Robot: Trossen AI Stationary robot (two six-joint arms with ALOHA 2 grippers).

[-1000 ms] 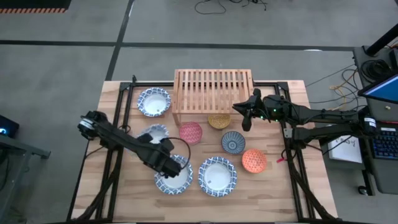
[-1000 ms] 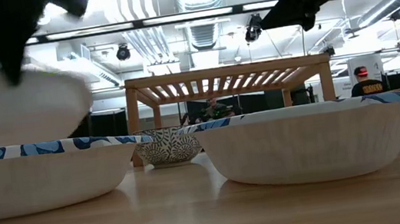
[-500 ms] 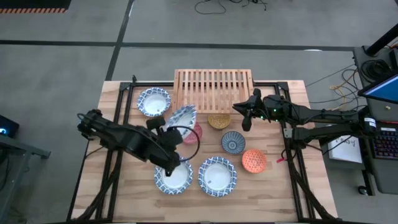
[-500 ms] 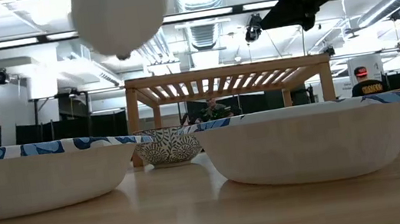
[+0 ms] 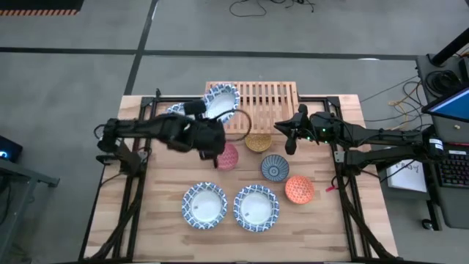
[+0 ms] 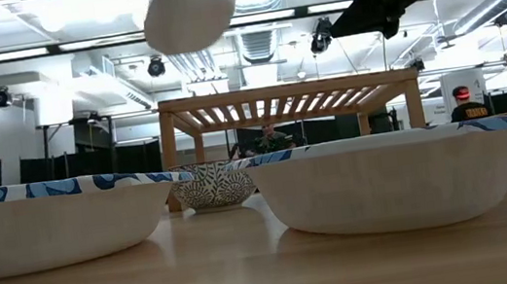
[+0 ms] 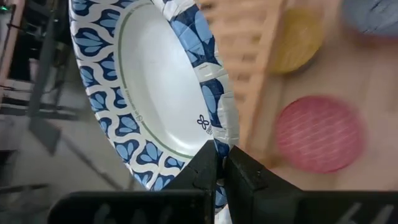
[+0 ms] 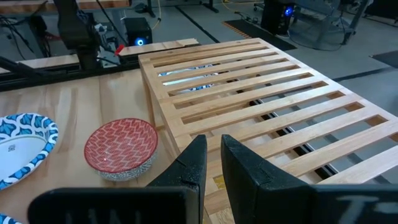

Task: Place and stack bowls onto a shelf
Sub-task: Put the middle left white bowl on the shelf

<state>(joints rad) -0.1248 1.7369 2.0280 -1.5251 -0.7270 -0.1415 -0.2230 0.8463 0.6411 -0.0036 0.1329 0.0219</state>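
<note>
My left gripper point(image 5: 211, 126) is shut on a blue-and-white bowl point(image 5: 222, 100) and holds it in the air over the left end of the wooden shelf point(image 5: 264, 103); the low view shows this bowl point(image 6: 190, 11) high above the shelf point(image 6: 286, 93). My right gripper point(image 5: 291, 137) hovers by the shelf's right end above the mustard bowl point(image 5: 258, 142), with a narrow gap between its fingers and nothing in them. Two blue-and-white bowls point(image 5: 204, 205) point(image 5: 256, 207) rest on their bases near the near edge. The pink-red point(image 5: 229, 156), dark blue-grey point(image 5: 275, 168) and orange point(image 5: 299, 189) bowls stand mid-table. My left gripper pinches the bowl's patterned rim point(image 7: 219, 142) between its two fingers, one finger point(image 7: 205, 169) on the inner side and the other on the outer wall. The bowl is lifted clear and tilted steeply, with its white inside turned sideways.
Another blue-and-white bowl point(image 5: 174, 111) sits left of the shelf, partly hidden by the left arm. The shelf's slatted top point(image 8: 261, 93) carries nothing. The mustard bowl lies partly under the shelf's front edge. Bare planks lie along the table's left and right sides.
My left gripper has carried the blue-and-white bowl up and toward the far edge and the right, from above the near-left bowl to over the shelf's left end. The bowl has tipped steeper on the way. My right arm has kept still.
</note>
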